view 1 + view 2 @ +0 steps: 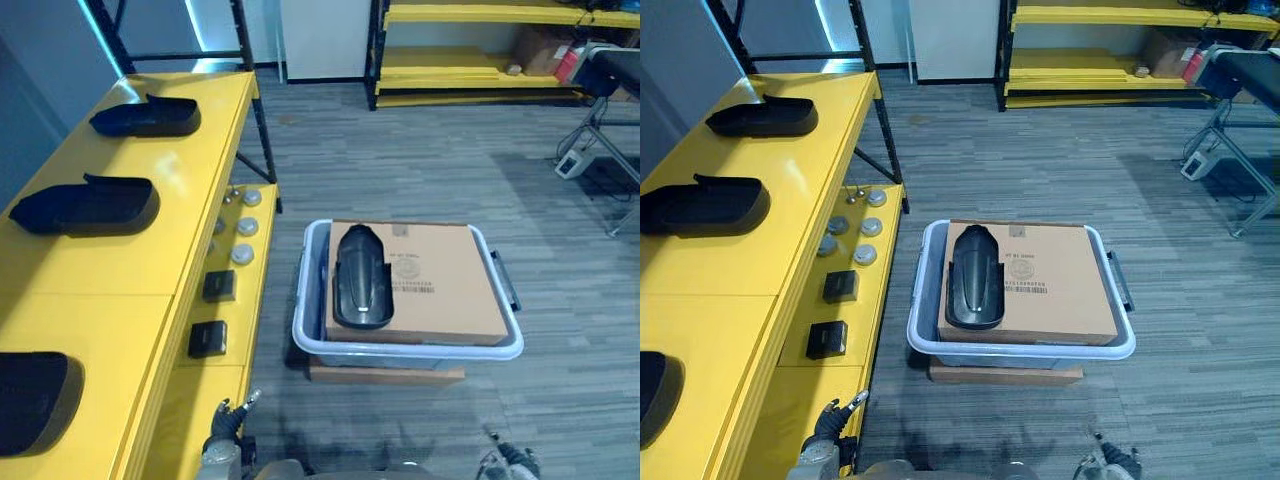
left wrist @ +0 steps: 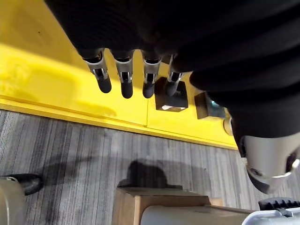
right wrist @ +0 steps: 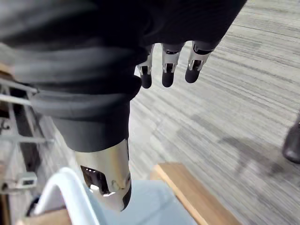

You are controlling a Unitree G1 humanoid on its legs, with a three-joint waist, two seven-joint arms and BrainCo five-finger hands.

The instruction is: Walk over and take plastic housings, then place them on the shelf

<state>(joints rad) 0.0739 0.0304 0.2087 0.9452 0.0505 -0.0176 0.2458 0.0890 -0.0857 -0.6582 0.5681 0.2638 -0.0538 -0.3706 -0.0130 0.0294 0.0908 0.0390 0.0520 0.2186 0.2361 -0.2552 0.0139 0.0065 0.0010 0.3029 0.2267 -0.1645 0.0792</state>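
A black plastic housing (image 1: 361, 276) lies lengthwise on a cardboard box (image 1: 440, 285) that fills a pale blue bin (image 1: 410, 350) on the floor ahead. Three more black housings (image 1: 147, 118) (image 1: 88, 205) (image 1: 35, 400) rest on top of the long yellow shelf (image 1: 180, 180) along the left. My left hand (image 1: 228, 425) hangs low beside the shelf's lower ledge, its fingers (image 2: 126, 79) straight and holding nothing. My right hand (image 1: 510, 462) hangs at the lower right over the floor, with relaxed, empty fingers (image 3: 166, 70). Both hands are short of the bin.
The shelf's lower ledge carries two small black boxes (image 1: 219, 285) (image 1: 207, 339) and several round silver discs (image 1: 243, 228). The bin sits on a low wooden base (image 1: 385, 375). Another yellow rack (image 1: 480, 60) stands at the back, and a metal stand (image 1: 610, 120) at the far right.
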